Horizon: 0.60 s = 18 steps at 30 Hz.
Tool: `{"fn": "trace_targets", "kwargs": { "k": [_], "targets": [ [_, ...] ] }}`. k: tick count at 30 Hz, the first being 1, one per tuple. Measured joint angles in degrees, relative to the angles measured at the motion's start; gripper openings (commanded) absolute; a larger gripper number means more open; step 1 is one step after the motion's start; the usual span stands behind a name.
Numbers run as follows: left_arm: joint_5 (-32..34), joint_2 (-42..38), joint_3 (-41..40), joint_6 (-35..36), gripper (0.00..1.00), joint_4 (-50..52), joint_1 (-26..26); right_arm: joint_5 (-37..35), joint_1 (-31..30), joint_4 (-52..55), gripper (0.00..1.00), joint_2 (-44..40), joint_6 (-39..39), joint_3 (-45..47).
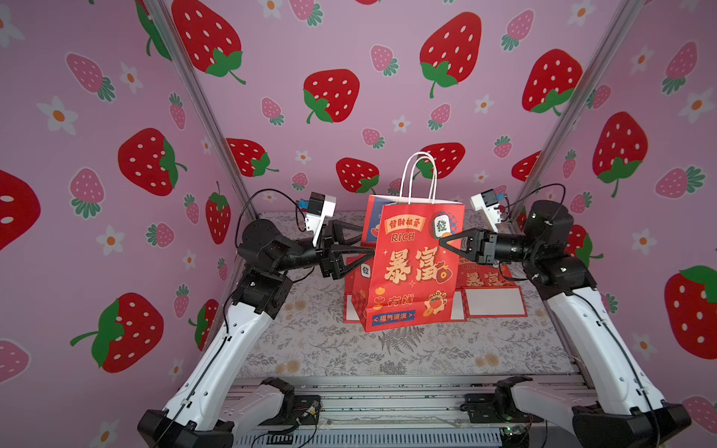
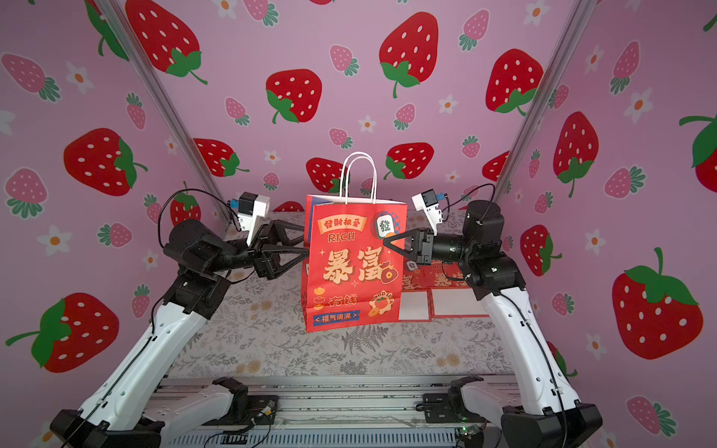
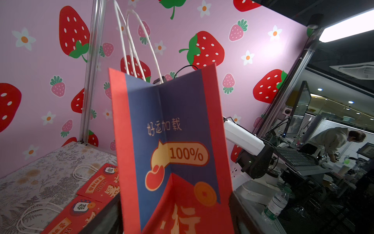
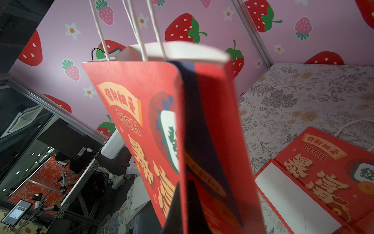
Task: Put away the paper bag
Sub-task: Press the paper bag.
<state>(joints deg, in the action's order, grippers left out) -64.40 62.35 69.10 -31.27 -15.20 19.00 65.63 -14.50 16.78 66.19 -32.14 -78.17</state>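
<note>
A red paper bag [image 1: 411, 271] [image 2: 349, 271] with white cord handles is held upright in the air above the middle of the table. My left gripper [image 1: 366, 241] [image 2: 305, 242] is open and straddles its left side panel, one finger by the front edge and one behind. In the left wrist view that creased blue and red side panel [image 3: 174, 121] fills the space between the fingers of the left gripper [image 3: 178, 222]. My right gripper [image 1: 442, 242] [image 2: 385, 241] is shut on the bag's front right edge. In the right wrist view, the right gripper [image 4: 185, 202] has a dark finger on each side of the paper bag [image 4: 141, 111].
Flat folded red bags [image 1: 490, 287] [image 2: 446, 287] [image 3: 97, 188] [image 4: 323, 172] lie on the floral tablecloth [image 1: 349, 349] behind and to the right of the held bag. Strawberry-print walls close in the back and both sides, with metal posts [image 1: 201, 97] in the corners.
</note>
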Motion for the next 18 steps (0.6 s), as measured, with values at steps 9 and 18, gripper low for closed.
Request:
{"fn": "trace_targets", "kwargs": {
  "k": [9,18],
  "targets": [
    [-2.5,-0.2,0.1,1.0,0.68,1.8,0.0,-1.2,0.0,0.1,0.0,-0.2,0.2,1.2],
    [0.9,5.5,4.3,8.0,0.28,14.0,0.1,-4.8,-3.7,1.9,0.0,-0.3,2.0,1.3]
  ]
}}
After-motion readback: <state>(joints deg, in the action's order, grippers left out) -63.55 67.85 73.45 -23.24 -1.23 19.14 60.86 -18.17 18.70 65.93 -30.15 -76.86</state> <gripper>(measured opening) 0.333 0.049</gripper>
